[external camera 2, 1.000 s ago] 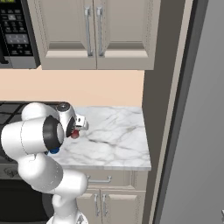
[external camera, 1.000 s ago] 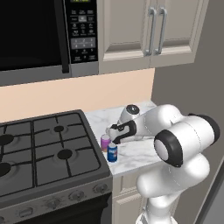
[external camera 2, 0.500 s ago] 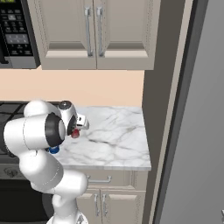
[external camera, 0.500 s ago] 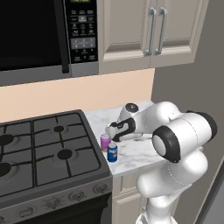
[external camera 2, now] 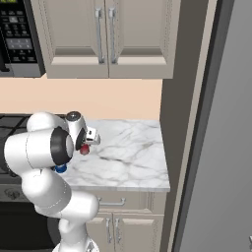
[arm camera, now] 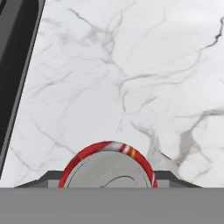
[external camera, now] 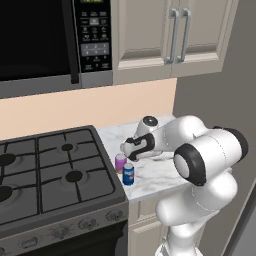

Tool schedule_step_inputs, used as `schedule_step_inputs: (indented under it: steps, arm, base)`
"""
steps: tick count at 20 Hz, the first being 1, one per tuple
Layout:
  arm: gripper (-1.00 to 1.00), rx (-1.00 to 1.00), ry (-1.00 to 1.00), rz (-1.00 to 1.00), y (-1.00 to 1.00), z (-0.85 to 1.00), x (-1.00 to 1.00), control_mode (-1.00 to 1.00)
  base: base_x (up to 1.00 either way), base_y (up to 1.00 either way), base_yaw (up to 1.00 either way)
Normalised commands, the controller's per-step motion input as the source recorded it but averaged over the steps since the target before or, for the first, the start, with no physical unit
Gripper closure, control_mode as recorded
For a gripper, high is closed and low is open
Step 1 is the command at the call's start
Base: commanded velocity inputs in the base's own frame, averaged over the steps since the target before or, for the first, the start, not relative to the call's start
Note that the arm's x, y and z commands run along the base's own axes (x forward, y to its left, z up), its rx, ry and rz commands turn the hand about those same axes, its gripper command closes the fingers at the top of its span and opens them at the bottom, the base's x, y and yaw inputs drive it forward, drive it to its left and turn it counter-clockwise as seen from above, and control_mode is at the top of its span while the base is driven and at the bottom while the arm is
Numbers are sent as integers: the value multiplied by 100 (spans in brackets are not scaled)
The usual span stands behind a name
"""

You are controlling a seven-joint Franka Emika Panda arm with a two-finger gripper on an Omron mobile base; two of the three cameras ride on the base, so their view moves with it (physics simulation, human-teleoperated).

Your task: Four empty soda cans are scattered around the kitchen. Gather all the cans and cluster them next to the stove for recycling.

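Note:
My gripper (external camera: 126, 149) is shut on the red soda can (external camera 2: 84, 149) and holds it just above the marble counter (external camera 2: 129, 153), right of the stove (external camera: 50, 172). In the hand view the red can's silvery top (arm camera: 108, 168) sits between the dark fingers (arm camera: 46, 177). The purple-pink can (external camera: 120, 162) and the blue can (external camera: 128, 174) stand upright side by side on the counter at the stove's right edge, just below-left of the gripper. The fourth can is out of view.
A black microwave (external camera: 45, 40) hangs over the stove, with beige wall cabinets (external camera: 172, 32) to its right. A tall grey panel (external camera 2: 221, 123) bounds the counter on the right. Bare marble lies to the right of the cans (external camera: 160, 172).
The hand with the red can has edged slightly up and back toward the wall. The purple-pink and blue cans have not moved.

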Motion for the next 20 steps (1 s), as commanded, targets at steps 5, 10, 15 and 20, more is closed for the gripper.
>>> schedule_step_inputs:
  steps: [5, 10, 15, 20]
  arm:
    - [-100, 0, -1, 0, 0, 11, -22, -100]
    - [-100, 0, -4, 0, 0, 43, -32, -100]
    - [-100, 3, -1, 0, -9, 39, -54, -100]
    - [-100, 8, 0, -1, -10, 29, -99, -100]
  base:
    - [0, 0, 0]
    - [0, 0, 0]
    - [0, 0, 0]
    - [0, 0, 0]
